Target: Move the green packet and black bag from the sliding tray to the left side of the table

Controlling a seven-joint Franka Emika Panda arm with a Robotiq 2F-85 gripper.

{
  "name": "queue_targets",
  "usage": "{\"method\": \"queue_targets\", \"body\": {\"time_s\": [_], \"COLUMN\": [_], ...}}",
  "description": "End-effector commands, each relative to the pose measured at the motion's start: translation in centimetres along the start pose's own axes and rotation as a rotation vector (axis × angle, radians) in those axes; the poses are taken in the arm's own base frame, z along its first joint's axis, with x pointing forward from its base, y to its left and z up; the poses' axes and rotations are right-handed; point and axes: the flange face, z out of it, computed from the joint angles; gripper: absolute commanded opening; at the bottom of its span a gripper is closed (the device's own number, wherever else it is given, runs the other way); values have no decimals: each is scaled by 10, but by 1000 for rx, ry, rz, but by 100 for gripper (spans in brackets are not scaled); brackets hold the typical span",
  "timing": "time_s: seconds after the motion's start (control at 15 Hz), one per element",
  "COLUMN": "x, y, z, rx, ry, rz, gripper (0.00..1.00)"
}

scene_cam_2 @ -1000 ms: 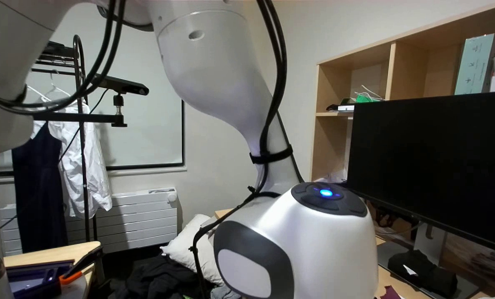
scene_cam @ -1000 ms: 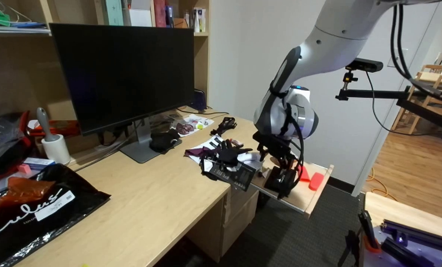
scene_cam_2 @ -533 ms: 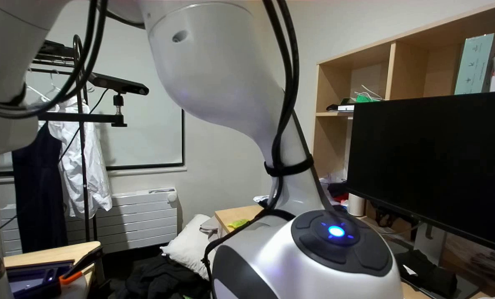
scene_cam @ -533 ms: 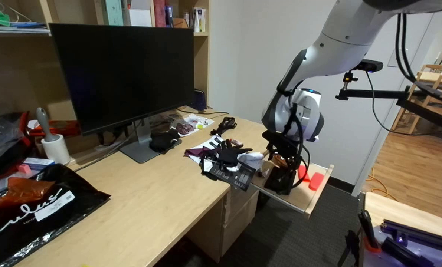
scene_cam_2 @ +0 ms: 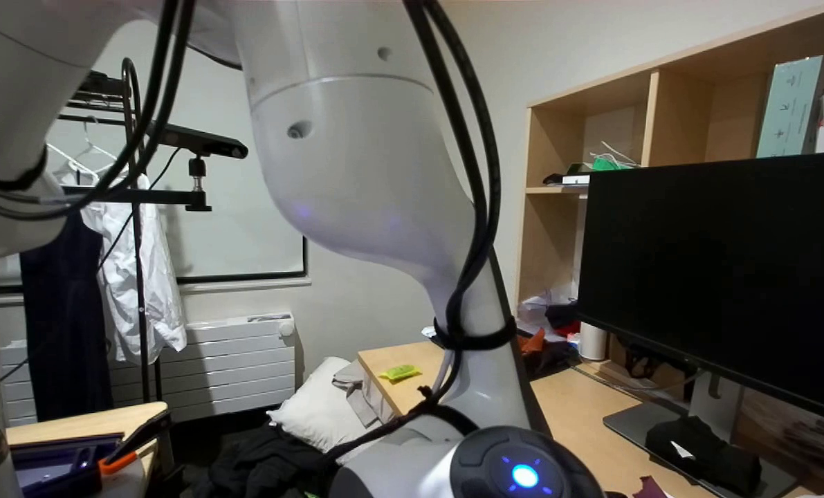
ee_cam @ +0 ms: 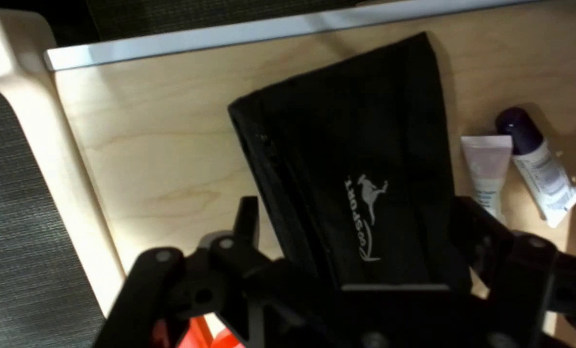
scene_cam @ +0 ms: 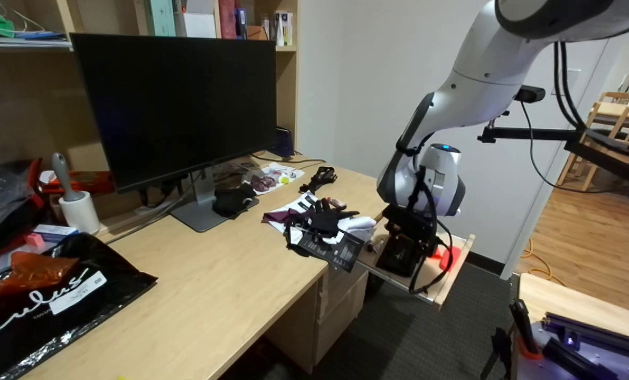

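The black bag [ee_cam: 317,96] lies flat on the sliding tray [ee_cam: 167,159] in the wrist view, with light lettering and an animal logo. In an exterior view the bag [scene_cam: 397,258] shows on the tray, partly behind the gripper and its cable. My gripper [ee_cam: 356,215] is open and empty over the bag, its fingers [ee_cam: 247,217] spread toward either side edge. I cannot tell how high they are above it. The green packet [scene_cam_2: 400,373] lies on the far end of the table [scene_cam_2: 412,398] in an exterior view.
Beside the bag on the tray lie a pinkish tube [ee_cam: 486,164] and a purple-capped tube [ee_cam: 546,169]. Red items [scene_cam: 450,258] lie near the tray's outer rim [scene_cam: 454,274]. A pile of gloves [scene_cam: 327,221], a monitor [scene_cam: 177,111] and a large black bag with white writing [scene_cam: 82,264] are on the table.
The arm has moved right and then lower over the tray in an exterior view. The green packet, hidden behind the arm a second ago, is now uncovered. The black bag has not moved.
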Motion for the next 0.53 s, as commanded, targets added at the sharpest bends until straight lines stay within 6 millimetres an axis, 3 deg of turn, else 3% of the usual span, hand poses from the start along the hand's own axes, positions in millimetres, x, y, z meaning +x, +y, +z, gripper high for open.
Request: {"method": "queue_targets", "body": {"time_s": [0.0,0.47], "x": [-4,-26], "y": [0,-21], "z": [18,38], "rx": [-5,25], "ry": [42,38], "rz": [-94,-222], "gripper": [100,98]}}
